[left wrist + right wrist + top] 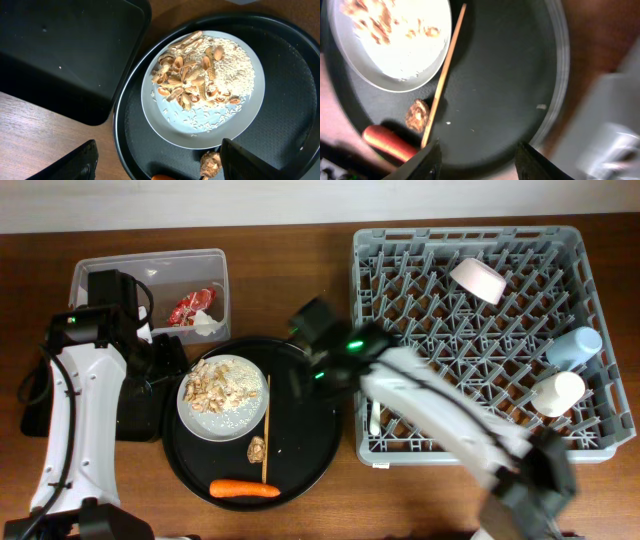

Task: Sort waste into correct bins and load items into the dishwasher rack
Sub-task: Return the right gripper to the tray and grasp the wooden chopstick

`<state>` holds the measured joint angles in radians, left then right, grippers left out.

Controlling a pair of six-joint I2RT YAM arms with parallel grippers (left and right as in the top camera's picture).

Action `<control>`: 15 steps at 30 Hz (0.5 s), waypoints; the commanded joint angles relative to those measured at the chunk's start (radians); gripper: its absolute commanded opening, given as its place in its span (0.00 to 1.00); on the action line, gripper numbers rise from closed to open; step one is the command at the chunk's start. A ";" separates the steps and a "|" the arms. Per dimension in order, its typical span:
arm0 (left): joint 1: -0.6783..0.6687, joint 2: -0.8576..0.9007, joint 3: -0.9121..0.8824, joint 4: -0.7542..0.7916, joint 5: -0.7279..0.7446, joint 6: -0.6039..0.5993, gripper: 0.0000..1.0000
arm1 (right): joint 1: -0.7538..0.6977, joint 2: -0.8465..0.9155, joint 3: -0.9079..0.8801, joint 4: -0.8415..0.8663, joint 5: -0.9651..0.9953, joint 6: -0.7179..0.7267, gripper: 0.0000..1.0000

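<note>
While my right pincer (481, 162) hung open and empty over the round tray (515, 75), the chopstick (445, 75) lay slanting alongside the plate (395, 55), its near end just beside one fingertip (431, 160).

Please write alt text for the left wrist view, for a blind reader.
A white plate of food scraps sits on a round black tray. A shallow black bin lies beside it, upper left. The open hand shows at the bottom.
</note>
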<state>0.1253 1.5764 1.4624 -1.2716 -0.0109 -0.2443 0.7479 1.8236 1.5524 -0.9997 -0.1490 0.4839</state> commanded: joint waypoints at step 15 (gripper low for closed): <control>-0.001 0.002 0.005 -0.001 0.007 -0.009 0.78 | 0.195 0.311 -0.003 0.175 0.124 0.319 0.52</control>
<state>0.1253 1.5764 1.4624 -1.2716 -0.0113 -0.2443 0.9302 2.1124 1.5520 -0.8337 -0.0555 0.7643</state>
